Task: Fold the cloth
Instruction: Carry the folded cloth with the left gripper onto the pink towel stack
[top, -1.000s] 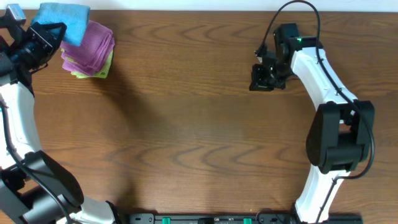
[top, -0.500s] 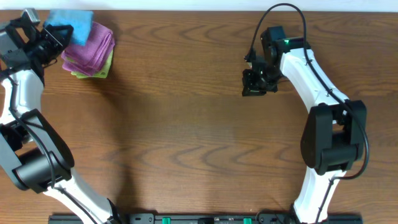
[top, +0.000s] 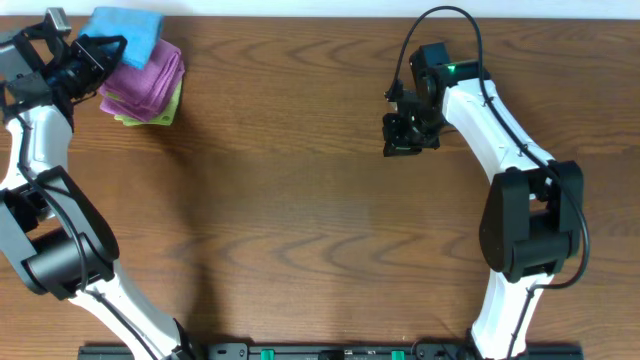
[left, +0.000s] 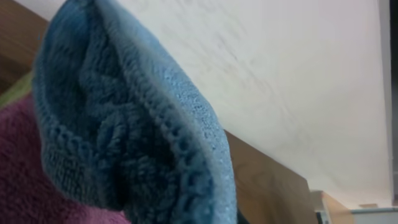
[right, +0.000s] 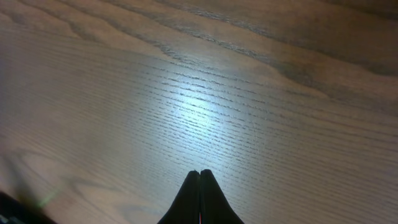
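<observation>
Two pincers: your left gripper (top: 100, 47) grasps the folded blue terry cloth (top: 135, 27); your right gripper (right: 199, 175) is clenched empty.

The blue cloth (top: 128, 27), at eleven o'clock on the table (top: 300, 220), is plain sky blue. In the left wrist view its looped knit looks a darker steel blue with a paler edge. Under it is a magenta cloth (top: 152, 78), and a lime-green cloth (top: 140, 121) shows as a thin rim below that. The table is dark brown with wavy wood grain. The left arm (top: 35, 150) and right arm (top: 500, 120) are white with black joints. The right gripper (right: 199, 177) is black. A green light (top: 455, 69) glows at one o'clock.
</observation>
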